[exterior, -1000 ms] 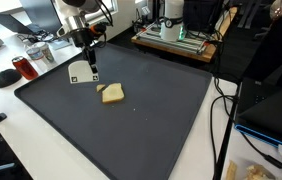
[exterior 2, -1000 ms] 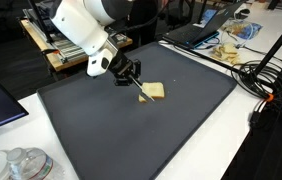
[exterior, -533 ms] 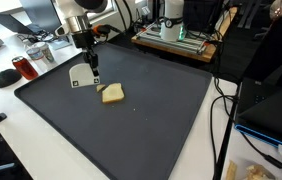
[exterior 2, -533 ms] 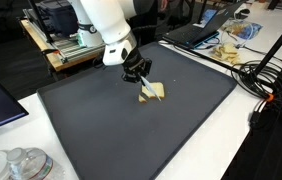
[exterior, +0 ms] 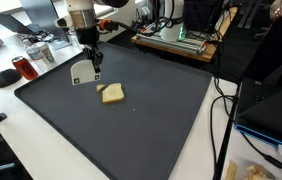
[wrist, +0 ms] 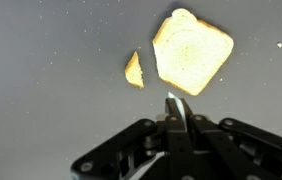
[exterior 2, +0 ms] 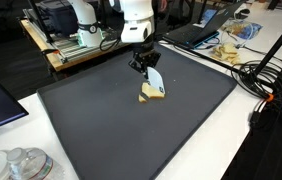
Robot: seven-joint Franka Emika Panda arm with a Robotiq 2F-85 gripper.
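My gripper (exterior: 94, 64) (exterior 2: 144, 64) hangs over the far part of a dark mat (exterior: 131, 130) (exterior 2: 101, 130). It is shut on a thin flat blade-like tool (exterior: 81, 74) (exterior 2: 154, 80), which shows edge-on in the wrist view (wrist: 174, 103) between the fingers. A slice of bread (exterior: 112, 93) (exterior 2: 153, 95) (wrist: 191, 50) lies flat on the mat just beyond the tool's tip. A small torn-off crumb piece (wrist: 134, 70) lies next to the slice. The tool's tip is close to the slice; I cannot tell whether it touches.
A red can (exterior: 21, 68) and a bowl stand on the white table beside the mat. An equipment rack (exterior: 176, 33) stands behind the mat. Cables (exterior 2: 266, 75), a laptop and food packets (exterior 2: 231, 40) lie to one side. Glass jars (exterior 2: 21, 165) stand near the front.
The arm has swung round, and the gripper with the tool has risen a little and shifted slightly, staying beside the bread. The bread has not moved.
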